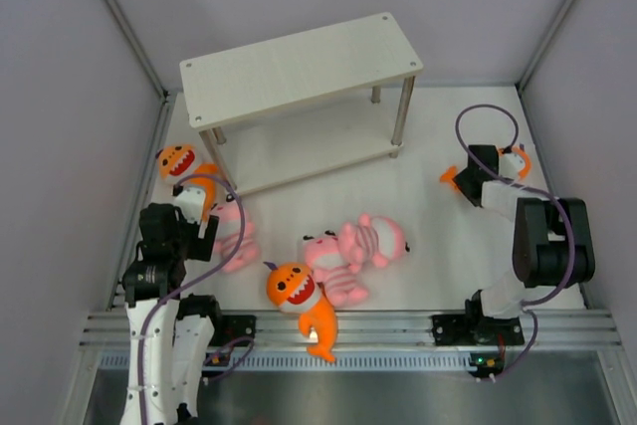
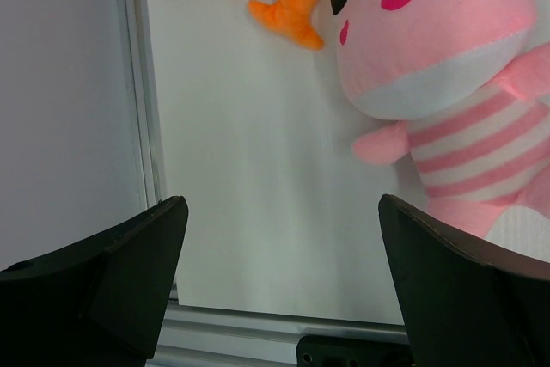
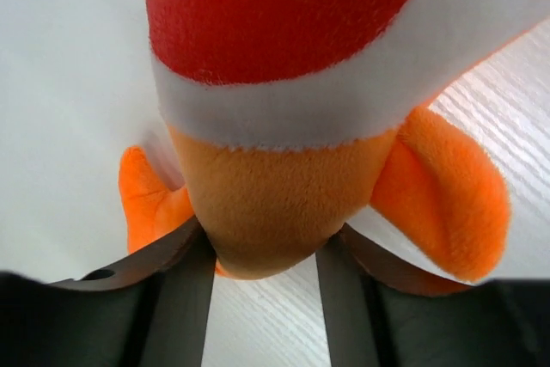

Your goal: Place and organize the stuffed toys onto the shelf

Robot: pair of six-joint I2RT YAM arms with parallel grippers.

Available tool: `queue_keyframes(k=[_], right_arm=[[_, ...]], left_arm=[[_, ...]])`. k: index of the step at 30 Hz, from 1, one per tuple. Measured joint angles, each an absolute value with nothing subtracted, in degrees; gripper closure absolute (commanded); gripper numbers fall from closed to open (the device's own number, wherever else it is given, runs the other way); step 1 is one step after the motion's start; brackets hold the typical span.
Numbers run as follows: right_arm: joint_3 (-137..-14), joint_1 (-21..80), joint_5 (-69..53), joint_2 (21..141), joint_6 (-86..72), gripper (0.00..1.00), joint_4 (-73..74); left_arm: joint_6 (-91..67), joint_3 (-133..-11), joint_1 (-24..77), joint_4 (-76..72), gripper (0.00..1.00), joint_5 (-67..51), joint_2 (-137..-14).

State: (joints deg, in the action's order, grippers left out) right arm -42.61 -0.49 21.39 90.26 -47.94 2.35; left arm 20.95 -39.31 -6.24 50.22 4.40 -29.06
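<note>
The two-tier wooden shelf stands at the back, and no toys show on it. My right gripper is shut on an orange shark at the right side. In the right wrist view the fingers squeeze the shark's orange body below its red mouth. My left gripper is open and empty, its jaws wide apart over bare table. A pink striped toy lies just to its right. A second shark lies ahead of it. A third shark and two pink toys lie mid-table.
Grey walls close in the table on the left, right and back. A metal rail runs along the near edge by the arm bases. The left wall and its edge strip are close beside my left gripper.
</note>
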Motion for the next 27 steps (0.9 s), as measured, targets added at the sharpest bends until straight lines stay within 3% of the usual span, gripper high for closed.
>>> queue_keyframes(k=[6,10,14,18,27], right_arm=[[-43.53,-2.2,17.54,91.09,-44.75,0.75,1.1],[-43.48,-2.26,15.42,88.73,-39.7,0.79,1.17],[-43.38,-2.09,13.54,80.58,-32.99,0.83,2.26],[-44.18,-1.91,10.94,70.35,-28.23,0.95,2.42],[-70.54,4.25,-2.48,68.18,-13.85,1.0,14.61]], left_arm=[[20.91,-39.62,-6.52,50.63,0.01,4.8,-29.45],[20.95,-41.63,-6.7,51.94,0.01,4.75,-29.93],[20.97,-45.98,-6.7,54.54,0.01,3.68,-31.07],[20.93,-49.8,-6.76,55.83,0.01,2.26,-32.14],[21.06,-51.46,-7.84,57.23,0.01,0.97,-32.93]])
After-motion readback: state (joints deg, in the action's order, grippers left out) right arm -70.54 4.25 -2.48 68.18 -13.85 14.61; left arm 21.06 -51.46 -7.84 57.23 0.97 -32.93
